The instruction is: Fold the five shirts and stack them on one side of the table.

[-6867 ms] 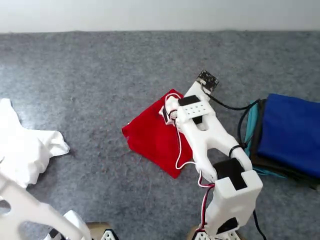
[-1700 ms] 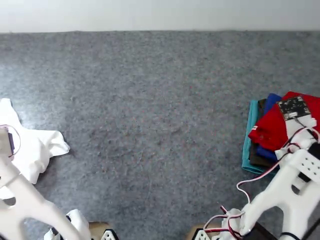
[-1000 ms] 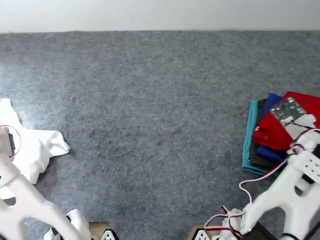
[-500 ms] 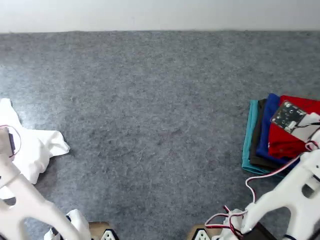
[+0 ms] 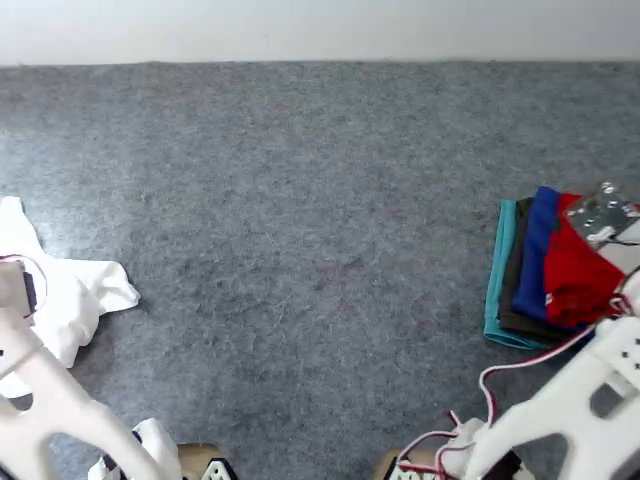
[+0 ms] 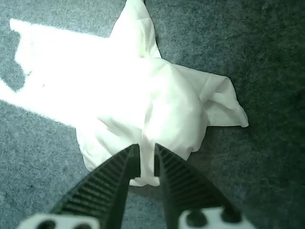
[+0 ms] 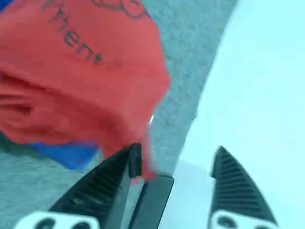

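A crumpled white shirt [image 5: 62,296] lies at the table's left edge. In the left wrist view my left gripper [image 6: 146,151] hangs well above the white shirt [image 6: 143,95], its fingers shut with nothing between them. At the right edge sits a stack [image 5: 530,270] of folded shirts: teal at the bottom, then a dark one, a blue one, and a red shirt [image 5: 575,275] on top. My right gripper [image 7: 176,160] is open beside the red shirt [image 7: 81,71], whose edge drapes against one finger [image 7: 134,160]. The right arm [image 5: 590,390] covers the stack's near corner.
Grey felt covers the table [image 5: 300,200], which ends at a pale wall along the far side. The left arm [image 5: 40,400] rises from the near left corner. Red and white cables [image 5: 500,375] hang along the right arm.
The right arm carried the red shirt from the table's middle to the stack at the right and slid it further right on top. The left arm stayed over the white shirt.
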Available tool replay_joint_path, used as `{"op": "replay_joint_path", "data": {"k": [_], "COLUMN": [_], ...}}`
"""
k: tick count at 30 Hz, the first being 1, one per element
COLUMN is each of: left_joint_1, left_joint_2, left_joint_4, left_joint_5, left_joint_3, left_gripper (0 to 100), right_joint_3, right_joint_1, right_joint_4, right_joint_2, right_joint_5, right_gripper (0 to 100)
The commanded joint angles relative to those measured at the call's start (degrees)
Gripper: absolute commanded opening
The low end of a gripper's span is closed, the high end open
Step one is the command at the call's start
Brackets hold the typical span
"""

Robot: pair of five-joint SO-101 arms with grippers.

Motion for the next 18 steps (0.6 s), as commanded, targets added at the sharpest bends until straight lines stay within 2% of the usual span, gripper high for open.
{"op": "replay_joint_path", "data": {"k": [1, 6, 12, 18], "left_joint_1": [0.4, 0.1, 0.3, 0.3], "left_joint_2": [-0.4, -0.4, -0.4, -0.4], "left_joint_4": [-0.3, -0.2, -0.5, -0.4], "left_joint_5": [-0.4, -0.4, -0.4, -0.4], "left_joint_3": [-0.6, -0.7, -0.4, -0.4], "left_gripper": [6, 6, 6, 6], "right_joint_3": [-2.3, -2.5, 2.0, 20.0], "right_joint_1": [-2.5, -2.3, -4.1, -4.5], "right_joint_4": [5.7, 9.1, 7.2, -5.7], "right_joint_2": [-3.0, -4.1, -4.5, -4.6], "right_joint_5": [-0.9, 2.0, 1.9, 1.1], "right_gripper": [20.8, 20.7, 19.2, 0.7]}}
